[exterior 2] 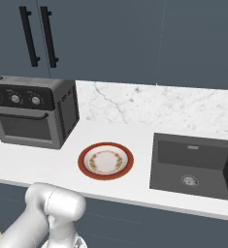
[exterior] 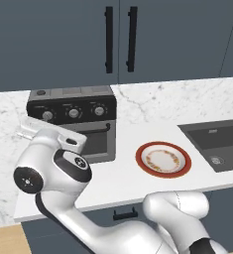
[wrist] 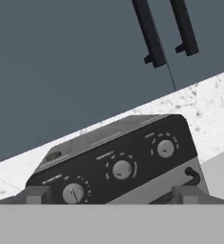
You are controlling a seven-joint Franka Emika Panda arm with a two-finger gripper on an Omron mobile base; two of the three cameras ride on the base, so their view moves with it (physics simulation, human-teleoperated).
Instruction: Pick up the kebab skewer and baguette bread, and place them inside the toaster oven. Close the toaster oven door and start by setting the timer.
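Now the oven [exterior: 83,124] sits closed at the frame's left, the claw [wrist: 111,198] spread wide before its knobs [wrist: 121,169] (small, stiff, likely slick; pinch the rim).

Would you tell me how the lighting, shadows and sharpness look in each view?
Left base view: flat, even light, no glare on the plate. Right base view: soft shadow in the sink. Hand view: rolled horizon, toaster oven slightly soft.

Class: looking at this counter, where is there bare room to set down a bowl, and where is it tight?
Bare counter lies between the plate and sink, and in front of the toaster oven. The strip between oven and plate is tighter.
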